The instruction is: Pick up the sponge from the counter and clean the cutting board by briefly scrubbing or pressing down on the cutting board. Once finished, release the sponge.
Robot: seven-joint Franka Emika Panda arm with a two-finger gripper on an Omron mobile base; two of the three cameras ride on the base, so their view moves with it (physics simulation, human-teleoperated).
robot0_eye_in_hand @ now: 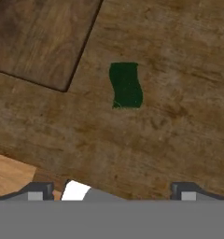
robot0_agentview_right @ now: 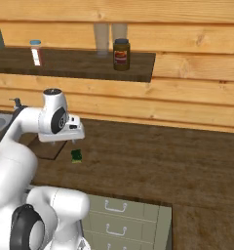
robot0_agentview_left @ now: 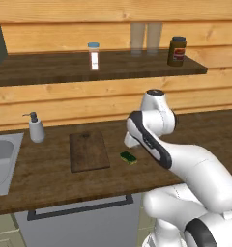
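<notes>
Green sponge (robot0_eye_in_hand: 126,85) lies mid-frame on bare worktop (robot0_eye_in_hand: 179,116), board (robot0_eye_in_hand: 39,37) upper left; gripper (robot0_eye_in_hand: 112,191) released, spread wide, empty.

The arm hides a corner of the cutting board (robot0_agentview_right: 47,149), and the sink (robot0_agentview_left: 2,161) is cut off at the frame's left edge

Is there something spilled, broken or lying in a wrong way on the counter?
Nothing stands out. The sponge lies flat on the counter, just beside the cutting board and apart from it. The board also lies flat, and no spill shows.
</notes>
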